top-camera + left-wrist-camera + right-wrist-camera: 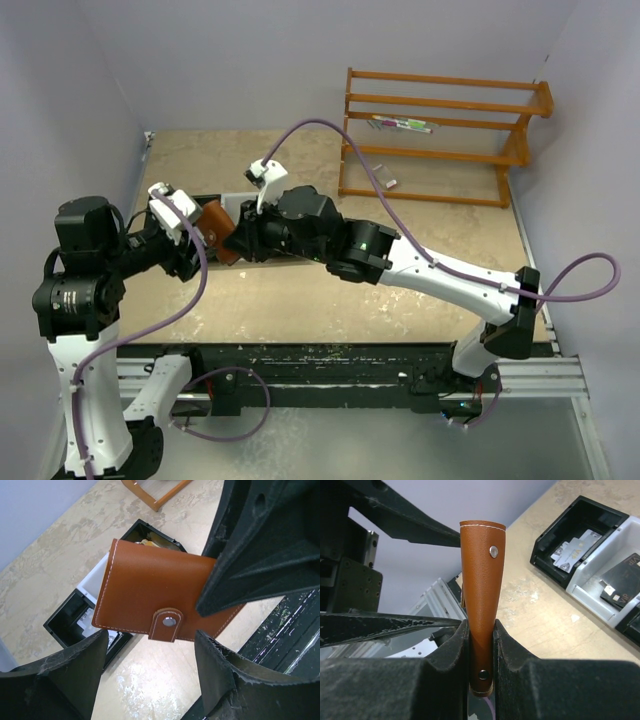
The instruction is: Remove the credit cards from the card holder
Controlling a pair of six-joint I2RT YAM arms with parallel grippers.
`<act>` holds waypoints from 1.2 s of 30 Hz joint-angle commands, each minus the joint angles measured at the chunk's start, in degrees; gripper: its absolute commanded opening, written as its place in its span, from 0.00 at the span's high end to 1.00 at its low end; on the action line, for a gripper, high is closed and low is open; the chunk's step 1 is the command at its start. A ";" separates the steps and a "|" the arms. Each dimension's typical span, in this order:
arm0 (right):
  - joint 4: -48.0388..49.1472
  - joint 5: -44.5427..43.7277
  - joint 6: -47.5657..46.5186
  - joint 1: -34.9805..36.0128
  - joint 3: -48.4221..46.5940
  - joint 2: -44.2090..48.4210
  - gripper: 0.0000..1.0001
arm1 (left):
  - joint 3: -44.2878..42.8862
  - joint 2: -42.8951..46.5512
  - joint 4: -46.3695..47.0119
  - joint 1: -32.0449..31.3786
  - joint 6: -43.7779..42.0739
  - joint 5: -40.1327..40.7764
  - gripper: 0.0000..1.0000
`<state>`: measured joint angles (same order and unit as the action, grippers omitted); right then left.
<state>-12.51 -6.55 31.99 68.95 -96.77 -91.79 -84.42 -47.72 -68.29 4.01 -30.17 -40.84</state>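
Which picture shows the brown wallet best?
Left wrist view: the card holder shows its broad face and snap. Right wrist sees it edge-on in the right hand; top view, just a brown patch.

Counter (300,300): beige, mottled top. Carries one black-and-white compartment tray (62,622), left of centre, and one orange wooden rack (440,135), far right. A small pale item (390,182) lies by the rack's base.
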 commanded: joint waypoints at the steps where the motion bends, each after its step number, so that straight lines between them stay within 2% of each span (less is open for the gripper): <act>1: 4.70 -0.66 1.53 1.70 -4.16 -0.54 1.00 | 0.29 0.76 3.12 0.04 1.37 -1.55 0.29; 7: 5.53 -0.35 2.27 2.80 -5.20 -1.32 1.00 | 2.13 1.67 2.99 0.05 -0.47 -0.93 0.35; 10: 6.24 0.55 2.72 3.35 -5.33 -1.44 1.00 | 3.97 2.24 3.97 0.03 -1.49 1.20 0.43; 15: 6.27 0.75 2.82 4.32 -5.18 -1.51 1.00 | 5.40 3.15 7.79 0.08 -0.67 6.53 0.64; 22: 7.06 -0.72 4.40 4.68 -3.64 -1.73 1.00 | 6.40 5.26 13.36 0.08 4.40 9.66 0.76; 27: 5.74 -4.10 5.94 4.88 -2.96 -1.53 1.00 | 9.32 6.34 18.23 0.03 6.29 20.85 0.91; 29: 6.61 -4.07 6.49 4.96 -2.01 -1.09 1.00 | 9.82 6.12 19.80 0.04 7.04 25.35 0.94; 33: 7.15 -4.88 6.69 5.06 -1.13 -0.81 1.00 | 9.43 5.93 20.83 0.09 9.34 28.32 1.00; 36: 7.15 -5.93 6.59 5.06 -0.14 -0.44 1.00 | 8.77 6.05 21.01 0.06 11.62 28.39 1.00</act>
<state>-5.78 -14.37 37.43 71.70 -97.36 -95.33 -75.29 -40.47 -55.90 2.92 -20.62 -26.55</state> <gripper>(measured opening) 0.191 0.204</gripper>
